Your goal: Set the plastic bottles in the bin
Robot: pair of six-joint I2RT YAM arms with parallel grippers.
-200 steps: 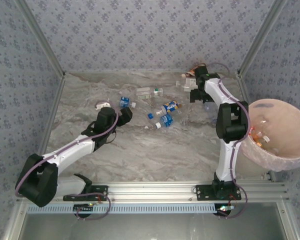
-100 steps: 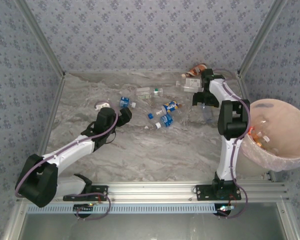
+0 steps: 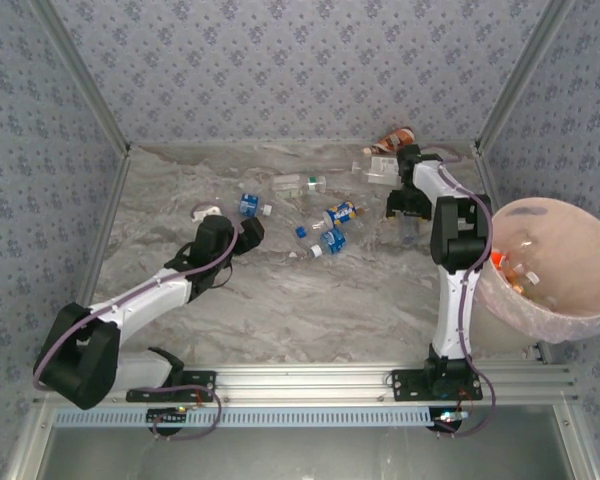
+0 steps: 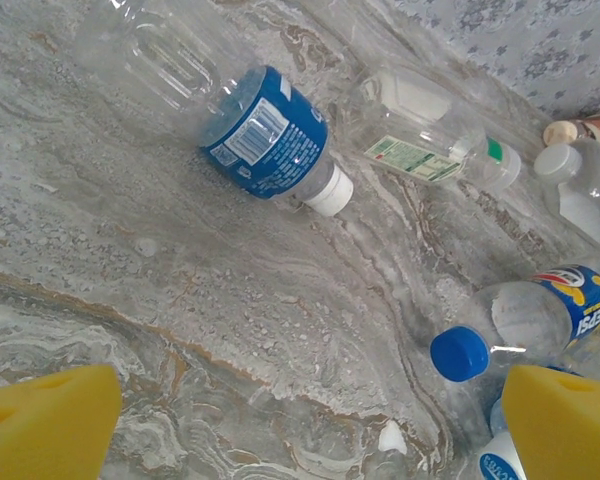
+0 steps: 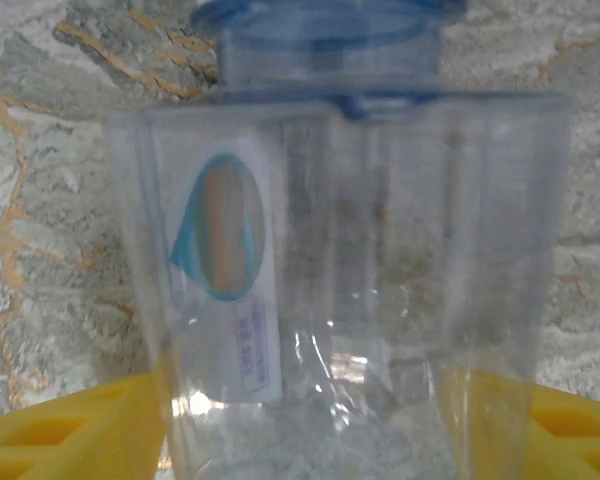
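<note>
Seeing few plastic bottles in bin, many outside; our left gripper gapes, right gripper straddles clear bottle, grip unclear.

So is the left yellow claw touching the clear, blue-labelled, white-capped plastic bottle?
Apart. Left wrist view: bare table between left gripper and that bottle.

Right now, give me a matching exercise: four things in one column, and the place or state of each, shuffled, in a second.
1 left gripper
2 right gripper
3 bin
4 blue-label bottle

A lying on the table, white cap
B clear bottle between its fingers
C open, holding nothing
D at the right, bottles inside

Pairs: 1-C, 2-B, 3-D, 4-A
</note>
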